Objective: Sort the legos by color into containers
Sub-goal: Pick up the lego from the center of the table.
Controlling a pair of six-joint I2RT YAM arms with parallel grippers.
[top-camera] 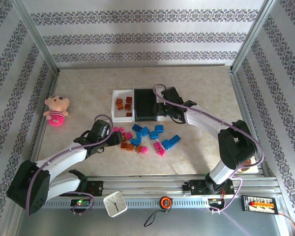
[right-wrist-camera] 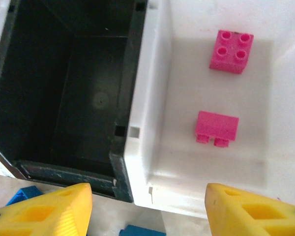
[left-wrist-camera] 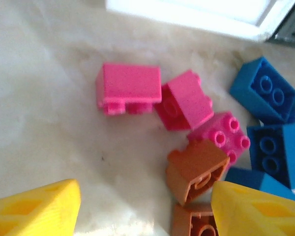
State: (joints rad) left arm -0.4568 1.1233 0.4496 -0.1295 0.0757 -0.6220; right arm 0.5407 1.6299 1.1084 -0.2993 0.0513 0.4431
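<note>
- Left gripper [left-wrist-camera: 145,211] hangs low over the table at the left edge of the loose bricks [top-camera: 141,132]; fingers [left-wrist-camera: 34,209] spread wide, nothing held.
- Closest pick: brown brick [left-wrist-camera: 196,169], just ahead of the gripper but off-centre, hard by one finger. In the room that's right of the gripper.
- It's tipped over w/ hollow underside showing, and its long side slants across the gap. I'd guess a small shift right + wrist turn before closing.
- Crowding: pink brick [left-wrist-camera: 220,135], studs up, touches it on the far side. A second brown brick [left-wrist-camera: 194,223] sits against that same finger's inner side, blue bricks [left-wrist-camera: 275,152] just beyond. The finger could land on one of them.
- Right gripper [right-wrist-camera: 150,211] hovers at the near wall of the right white tray [right-wrist-camera: 152,98], part open, empty. A pink pair [right-wrist-camera: 216,128] lies inside; the black tray [right-wrist-camera: 73,83] beside it looks empty.
- The left white tray [top-camera: 117,93], far side of the pile, holds brown ones. L arm is nearer the pile, so prob its pick.
- Doll [top-camera: 56,110] well off left, not in the way.
</note>
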